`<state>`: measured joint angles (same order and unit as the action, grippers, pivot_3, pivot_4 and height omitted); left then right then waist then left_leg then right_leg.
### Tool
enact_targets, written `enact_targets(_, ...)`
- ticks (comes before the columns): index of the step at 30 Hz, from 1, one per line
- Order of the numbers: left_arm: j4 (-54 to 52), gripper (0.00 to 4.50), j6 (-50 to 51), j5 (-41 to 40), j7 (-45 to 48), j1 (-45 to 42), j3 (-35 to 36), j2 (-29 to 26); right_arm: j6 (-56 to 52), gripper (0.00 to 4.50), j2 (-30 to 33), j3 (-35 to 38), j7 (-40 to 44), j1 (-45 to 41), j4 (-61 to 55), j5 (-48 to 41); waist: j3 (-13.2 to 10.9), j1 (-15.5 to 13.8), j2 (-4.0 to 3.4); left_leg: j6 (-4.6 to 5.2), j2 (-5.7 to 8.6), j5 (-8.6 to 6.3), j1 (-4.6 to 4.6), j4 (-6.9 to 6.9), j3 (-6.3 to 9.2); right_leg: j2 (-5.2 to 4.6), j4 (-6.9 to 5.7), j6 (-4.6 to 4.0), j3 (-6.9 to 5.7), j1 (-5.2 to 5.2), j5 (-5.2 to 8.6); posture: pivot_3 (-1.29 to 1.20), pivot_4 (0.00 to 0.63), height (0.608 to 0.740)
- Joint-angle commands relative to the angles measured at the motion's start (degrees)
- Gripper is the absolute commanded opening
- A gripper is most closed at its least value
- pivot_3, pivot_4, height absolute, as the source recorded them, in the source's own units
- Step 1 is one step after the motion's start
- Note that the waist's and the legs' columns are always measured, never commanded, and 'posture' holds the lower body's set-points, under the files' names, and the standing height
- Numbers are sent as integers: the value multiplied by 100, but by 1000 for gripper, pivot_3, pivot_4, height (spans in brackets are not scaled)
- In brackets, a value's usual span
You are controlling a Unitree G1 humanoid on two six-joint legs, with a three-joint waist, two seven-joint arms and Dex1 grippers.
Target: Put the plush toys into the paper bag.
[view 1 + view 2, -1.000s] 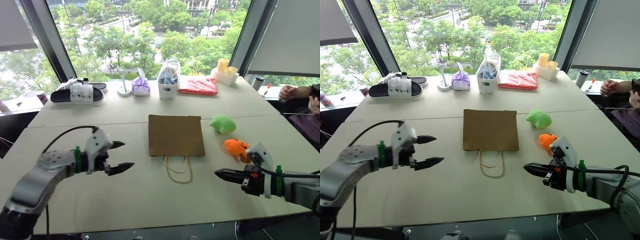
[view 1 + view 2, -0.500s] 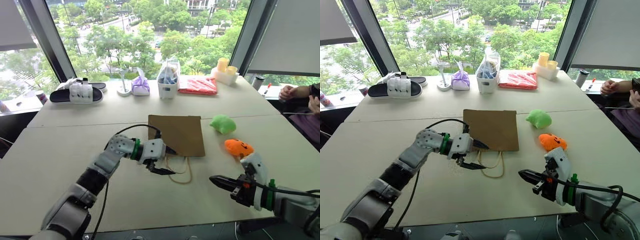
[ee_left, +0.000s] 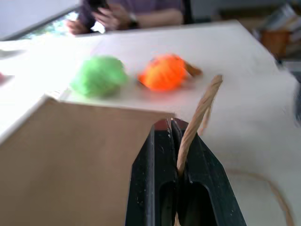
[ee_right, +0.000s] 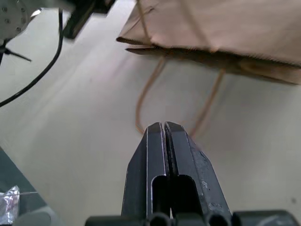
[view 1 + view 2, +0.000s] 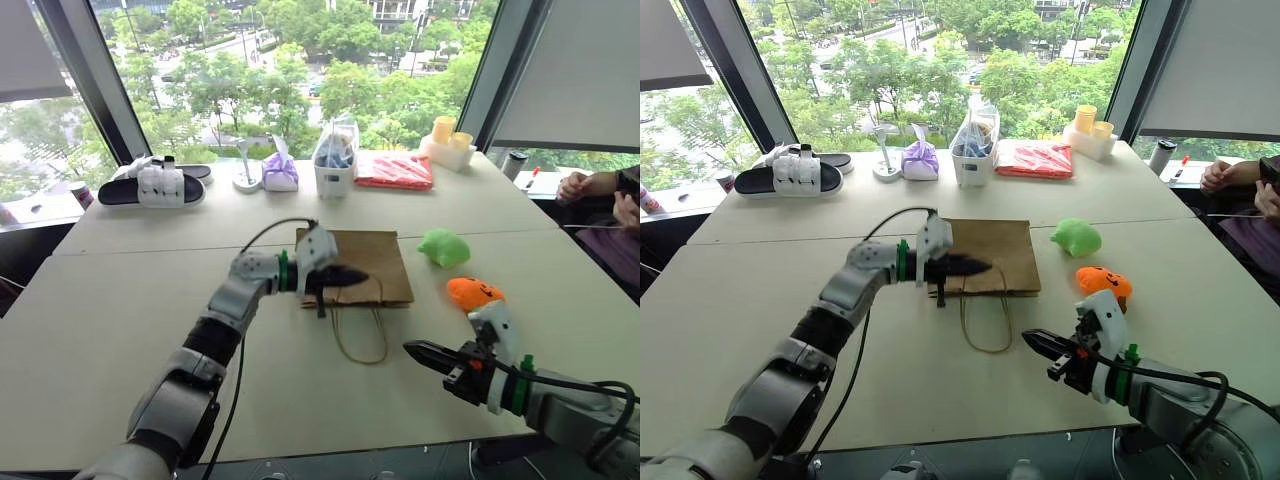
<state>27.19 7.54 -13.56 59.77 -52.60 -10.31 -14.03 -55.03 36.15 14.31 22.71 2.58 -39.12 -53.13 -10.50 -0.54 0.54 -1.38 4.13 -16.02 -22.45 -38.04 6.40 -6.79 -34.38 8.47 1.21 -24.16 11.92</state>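
The paper bag (image 5: 355, 262) lies flat at the middle of your table (image 5: 120, 330), mouth edge toward you, one tan cord handle (image 5: 362, 340) looped on the tabletop below it. Your left gripper (image 5: 352, 275) reaches across the bag's near edge, fingers (image 3: 160, 183) closed on the bag's other cord handle (image 3: 197, 115), which runs up between them. To the right of the bag sit the plush toys: the green plush toy (image 5: 445, 247) farther from you, the orange plush toy (image 5: 475, 293) nearer, neither touching the bag. Your right gripper (image 5: 420, 352) hovers over the table just in front of the orange toy, fingers (image 4: 164, 155) pressed together, empty, tips pointing toward the loose handle.
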Motion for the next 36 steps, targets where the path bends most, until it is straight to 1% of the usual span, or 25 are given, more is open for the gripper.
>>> enact_targets(1,-693,28,934,-259,-480,-24,283,37,379,0,-422,-424,-461,-466,87,465,6,29,-11,0,0,0,4,3,1,0,-3,0,2,0,0,0,150,740)
enact_targets(5,-1306,28,2071,-665,-1014,49,537,287,749,0,-975,-984,-884,-1090,543,1183,6,29,-10,-1,1,1,6,6,4,0,-19,1,6,-11,1,0,150,740)
enact_targets(7,-1462,28,2439,-795,-1259,54,627,407,970,0,-1190,-1232,-1004,-1376,820,1560,6,22,-10,-7,3,4,4,4,5,0,-22,1,6,-14,0,0,150,740)
enact_targets(10,-1602,28,2526,-732,-1450,126,529,509,1377,0,-1580,-1627,-1016,-1918,1691,2117,6,34,-10,-11,4,6,5,2,3,0,-29,0,6,-15,0,0,150,740)
enact_targets(14,-1726,28,2635,-811,-1547,190,547,572,1752,0,-1894,-1776,-899,-2297,2525,2512,6,34,-11,-15,6,9,7,3,-2,0,-48,-1,6,-24,0,0,150,740)
enact_targets(19,-2038,28,3090,-1528,-1568,169,996,727,2245,0,-2166,-1843,-876,-2766,3596,3048,6,61,-11,-18,7,10,6,4,-1,0,-59,-2,8,-32,1,0,150,740)
enact_targets(21,-2293,28,3238,-1758,-1414,228,1045,642,2260,0,-2188,-1924,-833,-2888,3910,3263,7,109,-12,-19,7,11,6,5,0,0,-62,-2,8,-32,1,0,150,740)
enact_targets(25,-2405,28,3379,-2052,-1403,133,1284,476,2123,0,-2170,-2077,-798,-2957,4227,3609,7,148,-12,-20,7,11,7,9,2,0,-67,-3,8,-37,1,0,150,740)
enact_targets(29,-2769,28,3550,-2488,-966,25,1257,249,2048,0,-2104,-2275,-607,-2934,4224,3867,7,161,-13,-22,7,12,6,10,1,1,-69,-3,8,-41,1,0,150,740)
enact_targets(36,-2783,28,3511,-2908,-841,-236,1428,183,1932,0,-2148,-2346,-436,-2847,4072,4083,7,155,-14,-23,7,13,7,8,1,1,-69,-3,9,-38,1,0,150,740)
